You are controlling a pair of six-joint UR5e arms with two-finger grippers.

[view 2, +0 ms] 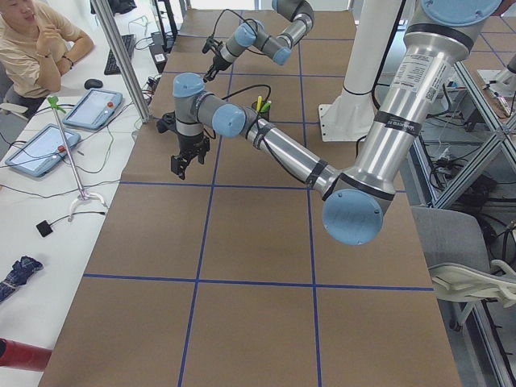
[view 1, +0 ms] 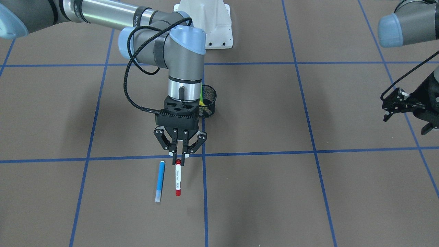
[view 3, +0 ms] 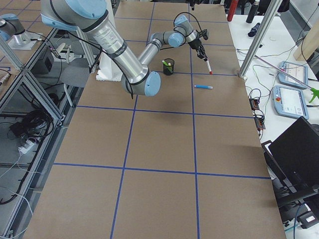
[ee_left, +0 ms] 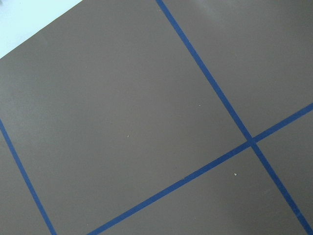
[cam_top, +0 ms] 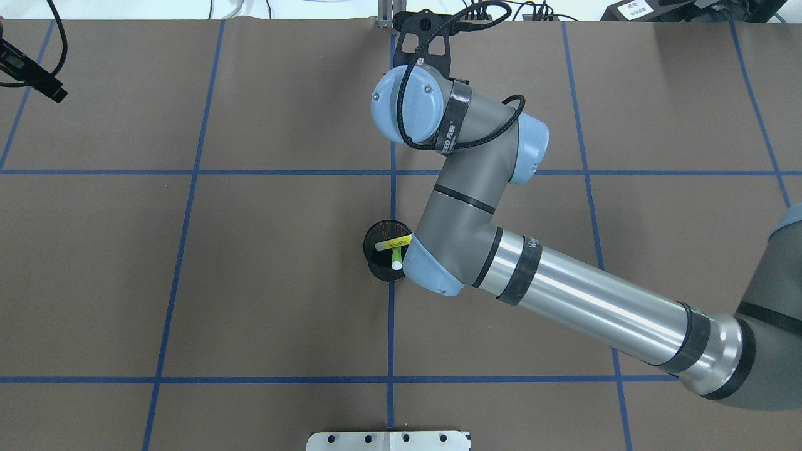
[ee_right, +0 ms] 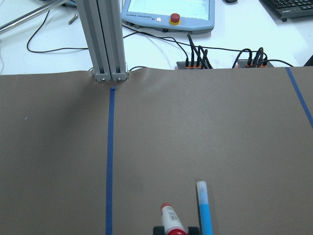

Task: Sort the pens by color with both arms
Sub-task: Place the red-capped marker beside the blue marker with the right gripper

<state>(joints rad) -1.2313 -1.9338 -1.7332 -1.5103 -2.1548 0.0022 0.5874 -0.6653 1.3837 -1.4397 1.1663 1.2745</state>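
My right gripper (view 1: 178, 157) is shut on the upper red end of the white-barrelled red pen (view 1: 178, 178). This pen (view 3: 206, 63) slants down from the fingers toward the table. The blue pen (view 1: 160, 180) lies flat just beside it, and both show at the bottom of the right wrist view, blue pen (ee_right: 204, 208) next to red pen (ee_right: 171, 220). A yellow pen (cam_top: 395, 243) and a lime green pen (cam_top: 396, 257) stand in the black mesh cup (cam_top: 378, 266). My left gripper (view 1: 407, 124) hovers open and empty far off to the side.
The mesh cup (view 1: 208, 99) stands right behind my right wrist. Blue tape lines cross the brown table. An aluminium post (ee_right: 106, 39) rises at the table's far edge, with tablets and cables beyond. A person (view 2: 32, 40) sits past the table.
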